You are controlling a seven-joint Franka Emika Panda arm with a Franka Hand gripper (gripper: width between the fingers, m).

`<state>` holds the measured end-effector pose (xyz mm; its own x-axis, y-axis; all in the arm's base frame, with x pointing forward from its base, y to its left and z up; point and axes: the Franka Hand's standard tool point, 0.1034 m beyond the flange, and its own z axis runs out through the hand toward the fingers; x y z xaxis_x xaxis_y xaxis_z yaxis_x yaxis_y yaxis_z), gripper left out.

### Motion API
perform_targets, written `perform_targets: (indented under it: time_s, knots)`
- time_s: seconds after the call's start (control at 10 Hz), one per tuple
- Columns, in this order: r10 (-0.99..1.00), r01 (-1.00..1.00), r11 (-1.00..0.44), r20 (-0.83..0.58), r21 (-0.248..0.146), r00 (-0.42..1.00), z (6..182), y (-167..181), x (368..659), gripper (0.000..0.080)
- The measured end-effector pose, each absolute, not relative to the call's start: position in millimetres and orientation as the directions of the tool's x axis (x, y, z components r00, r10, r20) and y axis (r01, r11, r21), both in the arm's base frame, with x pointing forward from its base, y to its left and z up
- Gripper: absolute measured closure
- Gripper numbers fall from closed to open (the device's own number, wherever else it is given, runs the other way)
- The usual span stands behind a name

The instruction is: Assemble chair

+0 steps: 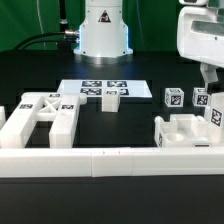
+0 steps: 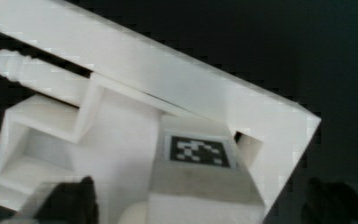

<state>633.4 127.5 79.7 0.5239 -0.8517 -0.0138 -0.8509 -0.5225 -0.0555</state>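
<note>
In the exterior view, a blocky white chair part (image 1: 182,133) sits at the right, against the long rail, with an upright tagged panel (image 1: 214,112) at its far right end. My gripper (image 1: 208,76) hangs just above that panel. The wrist view shows the same white part (image 2: 149,110) close up, with its square tag (image 2: 201,150) and a short round peg (image 2: 16,62). My gripper (image 2: 194,206) is open, one dark finger (image 2: 62,200) on each side of the part. The cross-braced frame (image 1: 40,115) lies at the exterior view's left. Two small tagged blocks (image 1: 173,97) (image 1: 200,97) stand behind the part.
A long low white rail (image 1: 110,161) runs along the front of the table. The marker board (image 1: 95,88) lies in the middle, with a small white piece (image 1: 110,99) on its front edge. The robot base (image 1: 103,30) stands behind it.
</note>
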Motion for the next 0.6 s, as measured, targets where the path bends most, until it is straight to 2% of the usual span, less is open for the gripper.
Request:
perform_targets:
  time_s: [0.2, 0.3, 0.6]
  knots:
    - [-0.774, -0.773, -0.631, -0.005, -0.057, 0.633, 79.7, 127.2, 633.6, 0.0154]
    - [-0.688, -0.687, -0.725, 0.004, -0.053, 0.726, 79.9, 126.9, 633.6, 0.0154]
    - [-0.457, -0.456, -0.889, 0.025, -0.040, 0.889, 81.4, 129.3, 634.7, 0.0151]
